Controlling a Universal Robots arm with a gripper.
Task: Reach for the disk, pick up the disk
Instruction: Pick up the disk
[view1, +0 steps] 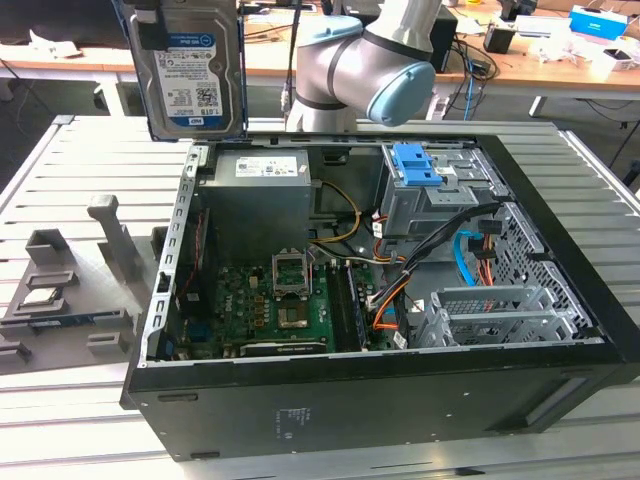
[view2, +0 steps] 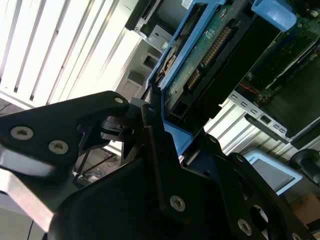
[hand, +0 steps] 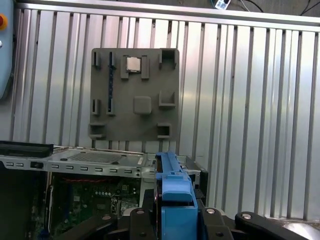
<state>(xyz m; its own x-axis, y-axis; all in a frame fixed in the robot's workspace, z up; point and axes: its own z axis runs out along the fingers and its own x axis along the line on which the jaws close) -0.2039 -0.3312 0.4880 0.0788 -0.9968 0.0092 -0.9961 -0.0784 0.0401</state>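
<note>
Disk (view1: 188, 70) and hand are found together, high above the far left corner of the open computer case (view1: 400, 400) as the exterior view shows it. The disk is held upright, its white-and-blue label turned toward that camera, clear of the case and of the desk (view1: 90, 170). In both wrist views the hand (view2: 175, 135) (hand: 175, 215) is seen closed on the disk – the black fingers (view2: 150, 125) are pressed against the blue side rail (hand: 175, 192) from either side, and the green circuit-board face of the disk (view2: 210, 55) is shown in the second wrist view.

The arm (view1: 370, 60) is bent over the far edge of the case. Inside the case a motherboard (view1: 270, 300) is laid toward the near left, and a grey drive cage with a blue latch (view1: 418, 165) is set at the far right. On the slatted metal desk, at the exterior view's left of the case, a grey moulded tray (view1: 70, 290) (hand: 134, 92) is placed – a small chip (hand: 132, 64) is seated in one of its recesses.
</note>
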